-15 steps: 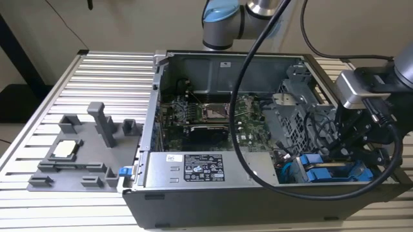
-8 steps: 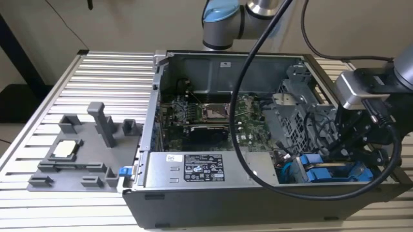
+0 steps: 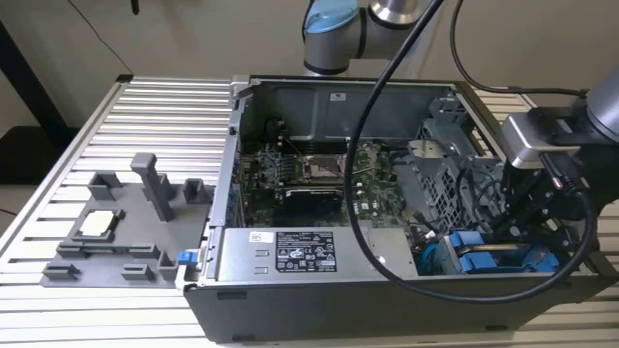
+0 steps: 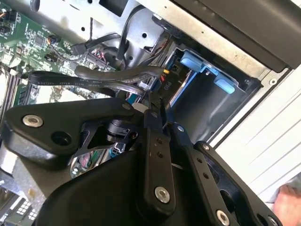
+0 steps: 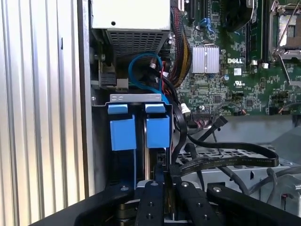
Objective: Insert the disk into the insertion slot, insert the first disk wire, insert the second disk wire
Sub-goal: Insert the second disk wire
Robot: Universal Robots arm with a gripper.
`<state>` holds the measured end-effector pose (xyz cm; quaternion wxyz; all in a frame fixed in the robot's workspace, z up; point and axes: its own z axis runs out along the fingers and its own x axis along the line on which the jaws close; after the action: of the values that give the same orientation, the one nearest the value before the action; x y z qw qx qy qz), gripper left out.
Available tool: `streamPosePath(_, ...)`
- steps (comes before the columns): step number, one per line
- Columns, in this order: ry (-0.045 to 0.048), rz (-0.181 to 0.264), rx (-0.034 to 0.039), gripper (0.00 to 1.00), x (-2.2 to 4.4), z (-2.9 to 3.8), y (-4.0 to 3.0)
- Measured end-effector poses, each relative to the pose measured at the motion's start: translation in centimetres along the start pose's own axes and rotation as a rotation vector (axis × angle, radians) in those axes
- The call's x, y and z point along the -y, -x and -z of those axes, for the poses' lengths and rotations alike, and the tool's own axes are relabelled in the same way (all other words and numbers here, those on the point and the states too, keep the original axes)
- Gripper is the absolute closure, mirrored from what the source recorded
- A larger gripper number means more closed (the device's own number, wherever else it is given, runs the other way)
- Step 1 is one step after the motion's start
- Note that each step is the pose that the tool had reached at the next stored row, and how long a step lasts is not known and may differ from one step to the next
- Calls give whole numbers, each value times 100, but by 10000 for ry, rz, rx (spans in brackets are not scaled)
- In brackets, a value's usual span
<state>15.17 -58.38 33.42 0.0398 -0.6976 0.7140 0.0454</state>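
Gripper fingers closed on flat black cable's end, at disk in insertion slot (image 5: 141, 136), blue rails

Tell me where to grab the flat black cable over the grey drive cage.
Probably pinch the flat black cable across its thin faces near the end beside the blue plastic tabs, coming through the case's open side; its end is held in the gripper, and it loops out beside the cage.

Power supply (image 3: 382, 255): white label (image 3: 304, 251), dense black print and marks, too small to read. Motherboard (image 5: 221, 89): white lettering (image 5: 235, 60). Flat cable (image 4: 94, 81): pale print along it, not legible.
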Motion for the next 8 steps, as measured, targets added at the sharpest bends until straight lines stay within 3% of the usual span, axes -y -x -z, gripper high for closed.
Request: streamPosePath(8, -1, 1, 30, 82, 1, -18, -1)
